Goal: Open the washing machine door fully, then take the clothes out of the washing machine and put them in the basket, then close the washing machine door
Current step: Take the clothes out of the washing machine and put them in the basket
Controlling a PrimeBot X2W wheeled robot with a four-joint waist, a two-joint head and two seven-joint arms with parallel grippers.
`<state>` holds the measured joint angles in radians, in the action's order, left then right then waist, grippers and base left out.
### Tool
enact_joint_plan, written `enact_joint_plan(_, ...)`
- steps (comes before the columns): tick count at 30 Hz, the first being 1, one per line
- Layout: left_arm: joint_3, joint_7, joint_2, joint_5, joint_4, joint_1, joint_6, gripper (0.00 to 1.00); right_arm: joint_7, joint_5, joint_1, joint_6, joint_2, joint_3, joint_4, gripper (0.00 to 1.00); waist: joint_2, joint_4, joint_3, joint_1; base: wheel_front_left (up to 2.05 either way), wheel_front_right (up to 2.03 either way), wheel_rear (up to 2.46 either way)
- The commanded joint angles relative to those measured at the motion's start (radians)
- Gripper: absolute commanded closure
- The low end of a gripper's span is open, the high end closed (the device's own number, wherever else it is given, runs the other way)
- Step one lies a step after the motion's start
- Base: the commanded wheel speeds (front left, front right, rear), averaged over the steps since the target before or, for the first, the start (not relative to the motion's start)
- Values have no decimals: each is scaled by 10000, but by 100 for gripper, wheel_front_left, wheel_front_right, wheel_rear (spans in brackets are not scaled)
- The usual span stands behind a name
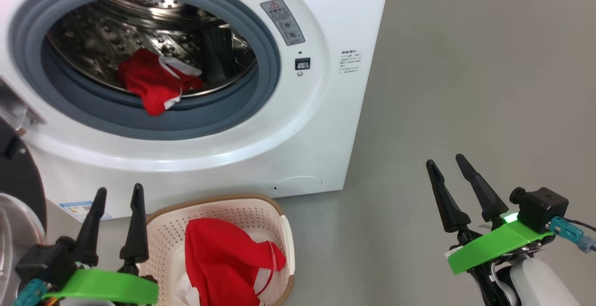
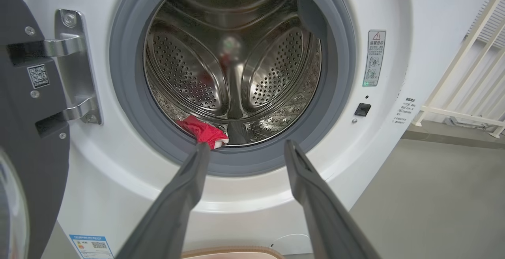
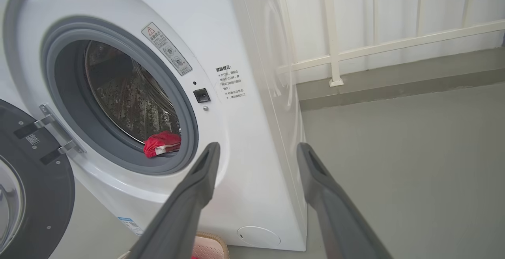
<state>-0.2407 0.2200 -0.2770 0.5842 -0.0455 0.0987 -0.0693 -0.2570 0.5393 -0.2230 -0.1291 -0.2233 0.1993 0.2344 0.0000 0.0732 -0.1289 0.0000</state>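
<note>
Hovering empty, fingers apart: left gripper (image 1: 119, 187), right gripper (image 1: 444, 159); washing machine door (image 3: 47, 196) swung wide, one red garment (image 1: 156, 82) in drum (image 1: 107, 31), second red garment (image 1: 223, 259) in basket (image 1: 219, 202).

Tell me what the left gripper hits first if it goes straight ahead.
Likely the grey gasket, at its lower lip right of the clothes; the left gripper might clear it into the drum. Depth unclear.

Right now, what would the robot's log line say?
door open | cloth in washer | clothes in basket | left gripper, right gripper: jaws open, empty
</note>
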Motion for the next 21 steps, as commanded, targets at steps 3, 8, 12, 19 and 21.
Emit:
enact_joint_plan(3,443,100,-175,-42,388,6,-156,0,-48,23,102,-16,-137,140,-227,0,0,-118,241,0,0,0,0)
enact_joint_plan(8,489,146,-97,-44,641,-162,-317,0,-48,45,150,-16,-180,-18,-269,0,0,-134,406,0,0,0,0)
enact_joint_plan(12,520,138,-141,-72,836,-241,-421,0,-48,30,206,-16,-222,-89,-305,0,0,-140,453,0,0,0,0)
enact_joint_plan(19,497,133,-182,-91,876,-280,-472,0,-48,20,187,-16,-277,-117,-329,0,0,-118,467,0,0,0,0)
enact_joint_plan(21,482,137,-189,-106,859,-272,-483,0,-48,12,181,-16,-285,-122,-330,0,0,-119,464,0,0,0,0)
